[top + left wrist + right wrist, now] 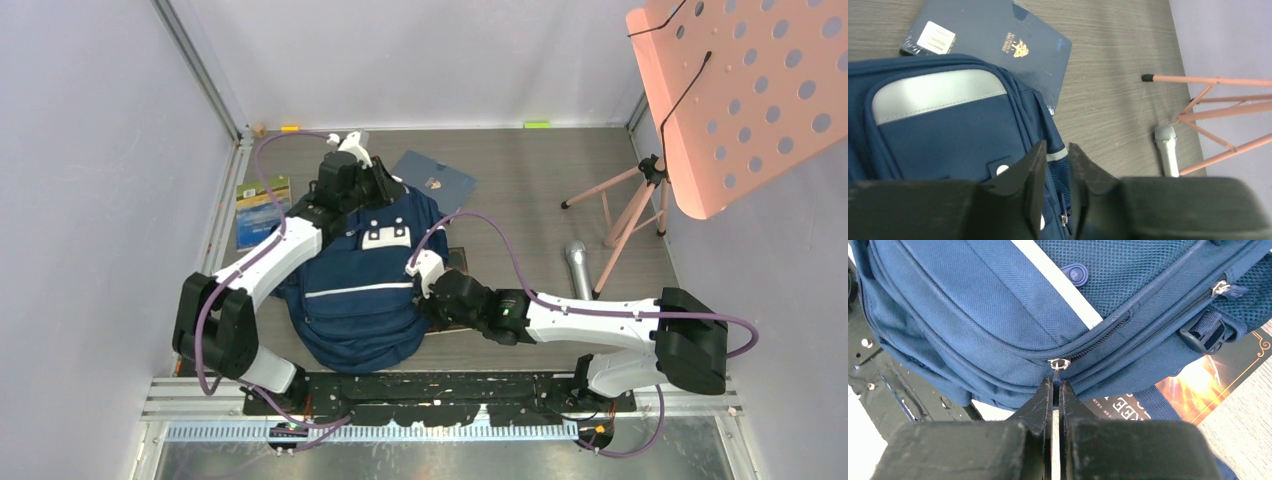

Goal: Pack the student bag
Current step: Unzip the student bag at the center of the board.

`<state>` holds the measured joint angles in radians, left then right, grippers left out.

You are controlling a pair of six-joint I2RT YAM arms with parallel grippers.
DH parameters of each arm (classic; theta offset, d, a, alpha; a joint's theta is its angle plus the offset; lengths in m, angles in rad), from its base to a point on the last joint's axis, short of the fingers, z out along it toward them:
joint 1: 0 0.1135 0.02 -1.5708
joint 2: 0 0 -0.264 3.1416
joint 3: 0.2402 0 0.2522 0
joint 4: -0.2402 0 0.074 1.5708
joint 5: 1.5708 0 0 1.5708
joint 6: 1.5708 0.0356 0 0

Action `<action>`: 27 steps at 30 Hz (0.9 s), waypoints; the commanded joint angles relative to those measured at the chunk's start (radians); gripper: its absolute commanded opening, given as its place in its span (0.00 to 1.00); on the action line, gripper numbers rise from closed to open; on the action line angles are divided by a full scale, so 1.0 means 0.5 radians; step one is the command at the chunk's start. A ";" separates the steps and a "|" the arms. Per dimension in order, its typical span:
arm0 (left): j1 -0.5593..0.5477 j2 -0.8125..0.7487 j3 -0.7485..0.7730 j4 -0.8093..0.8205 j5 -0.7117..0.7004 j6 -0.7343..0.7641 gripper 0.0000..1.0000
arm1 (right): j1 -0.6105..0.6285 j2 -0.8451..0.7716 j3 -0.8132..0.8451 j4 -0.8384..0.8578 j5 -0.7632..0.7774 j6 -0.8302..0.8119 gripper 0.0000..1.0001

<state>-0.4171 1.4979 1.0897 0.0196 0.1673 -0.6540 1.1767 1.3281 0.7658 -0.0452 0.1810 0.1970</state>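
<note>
Dark book (pixel 1198 385) under student bag (pixel 973 315): pale letters upside down, only "EE" legible. Navy book (pixel 998 45): gold crest (pixel 1018 48), barcode sticker (pixel 936 37), lettering unreadable.

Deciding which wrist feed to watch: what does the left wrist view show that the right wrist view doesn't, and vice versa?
Only left wrist: a navy book, a microphone and pink stand legs on the table. Only right wrist: the right tool pinching a zipper pull, and an orange-covered book partly under the student bag. Both: the student bag.
</note>
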 commanded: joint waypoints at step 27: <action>-0.966 -0.373 -0.269 -1.000 -0.978 -0.028 0.76 | 0.006 -0.057 -0.048 0.258 0.367 0.261 0.01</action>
<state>-0.8841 1.2835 0.9501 -0.4847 -0.2466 -0.6487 1.1839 1.3285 0.7460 -0.0055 0.2985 0.3096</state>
